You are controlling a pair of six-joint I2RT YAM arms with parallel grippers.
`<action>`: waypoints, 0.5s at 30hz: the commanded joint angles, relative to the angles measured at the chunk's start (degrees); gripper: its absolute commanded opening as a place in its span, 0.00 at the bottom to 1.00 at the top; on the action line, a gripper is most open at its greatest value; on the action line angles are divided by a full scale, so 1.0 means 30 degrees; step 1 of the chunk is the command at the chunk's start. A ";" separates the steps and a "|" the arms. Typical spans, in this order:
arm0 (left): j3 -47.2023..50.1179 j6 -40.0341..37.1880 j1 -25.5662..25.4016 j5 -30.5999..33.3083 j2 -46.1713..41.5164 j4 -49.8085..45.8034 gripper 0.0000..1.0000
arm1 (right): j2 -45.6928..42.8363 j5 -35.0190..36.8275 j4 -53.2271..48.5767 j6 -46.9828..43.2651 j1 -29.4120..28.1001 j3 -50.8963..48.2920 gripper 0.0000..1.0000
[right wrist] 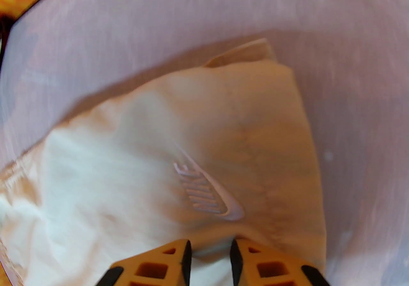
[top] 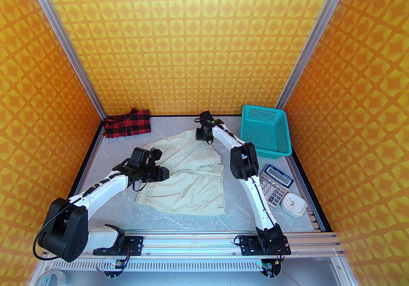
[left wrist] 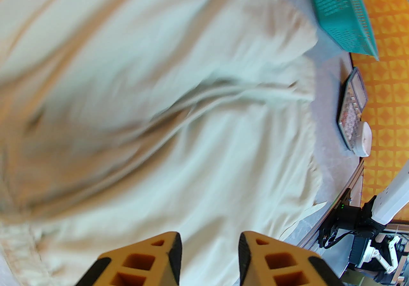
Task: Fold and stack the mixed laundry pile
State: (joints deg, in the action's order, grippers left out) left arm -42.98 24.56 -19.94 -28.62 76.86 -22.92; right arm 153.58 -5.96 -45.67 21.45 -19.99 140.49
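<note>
Tabletop (top: 191, 222), cream garment (top: 191, 179) under both jaws

Two garments lie on the worktop (top: 121, 211): one cream garment (top: 188, 179) and one red-and-black check shirt (top: 127, 123). One teal basket (top: 282, 137), one grey calculator (top: 276, 184), and one small white thing (top: 294, 204), perhaps a clock. Two robot arms (top: 258, 201).

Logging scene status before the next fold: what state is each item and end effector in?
Cream garment: spread out on the table, creased.
Checked shirt: folded, at the far left corner.
Teal basket: upright, empty.
Calculator: lying face up.
White clock: lying face up.
Left end effector: open above the cream garment.
Right end effector: jaws apart at the garment's far corner, grip unclear.
</note>
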 commanded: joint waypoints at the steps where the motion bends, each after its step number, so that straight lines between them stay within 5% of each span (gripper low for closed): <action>1: 0.0494 0.0874 -0.0017 0.0616 -0.0310 -0.0029 0.36 | 0.1629 -0.0036 -0.0588 0.0825 0.0778 0.0663 0.31; 10: 0.0399 0.0895 0.0372 0.1078 -0.1773 -0.1388 0.37 | 0.0729 -0.2039 0.2384 0.1104 0.1909 0.1169 0.35; 15: 0.1267 0.1310 0.1990 0.2791 -0.3291 -0.3019 0.58 | -0.2557 -0.3077 0.2797 0.1014 0.1874 -0.0105 0.38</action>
State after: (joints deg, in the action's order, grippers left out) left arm -41.15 27.62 -16.38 -24.69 68.99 -26.70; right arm 154.43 -11.79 -39.40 24.40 -13.69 142.21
